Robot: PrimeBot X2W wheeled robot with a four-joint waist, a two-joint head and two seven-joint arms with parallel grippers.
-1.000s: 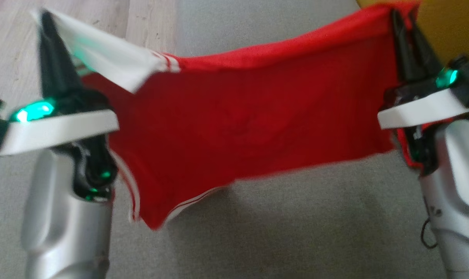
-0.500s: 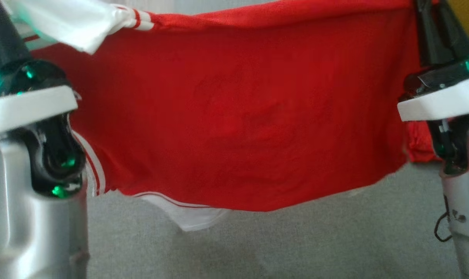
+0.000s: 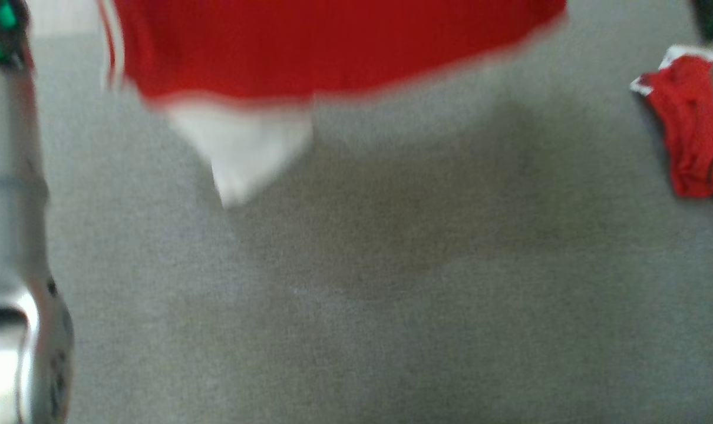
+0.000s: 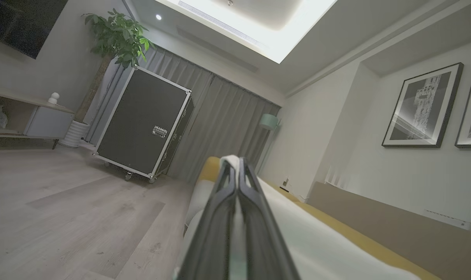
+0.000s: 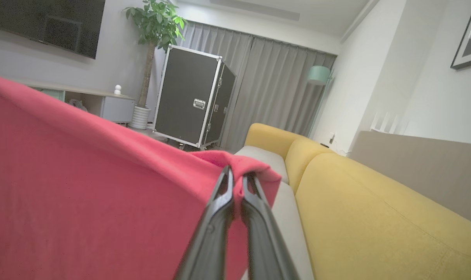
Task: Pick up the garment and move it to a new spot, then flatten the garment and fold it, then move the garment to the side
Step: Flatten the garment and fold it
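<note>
The garment (image 3: 333, 47) is a red shirt with white sleeves and striped trim, hanging stretched in the air above the grey seat (image 3: 392, 282); its lower edge and a white sleeve (image 3: 244, 153) dangle at the top of the head view. A separate red garment lies on the seat at the far right. My left gripper (image 4: 234, 163) is shut on white cloth (image 4: 297, 229) of the garment. My right gripper (image 5: 237, 173) is shut on a red fold of the garment (image 5: 83, 186), which spreads away to the left in the right wrist view.
A yellow sofa (image 5: 375, 210) with a grey seat cushion runs beneath both arms. Beyond lie a wooden floor (image 4: 64, 202), a black wheeled flight case (image 4: 144, 124), a potted plant (image 5: 153, 23), grey curtains and a low cabinet (image 5: 103, 105).
The garment and both grippers now appear higher in the head view, which has itself shifted. The white sleeve has dropped below the red hem.
</note>
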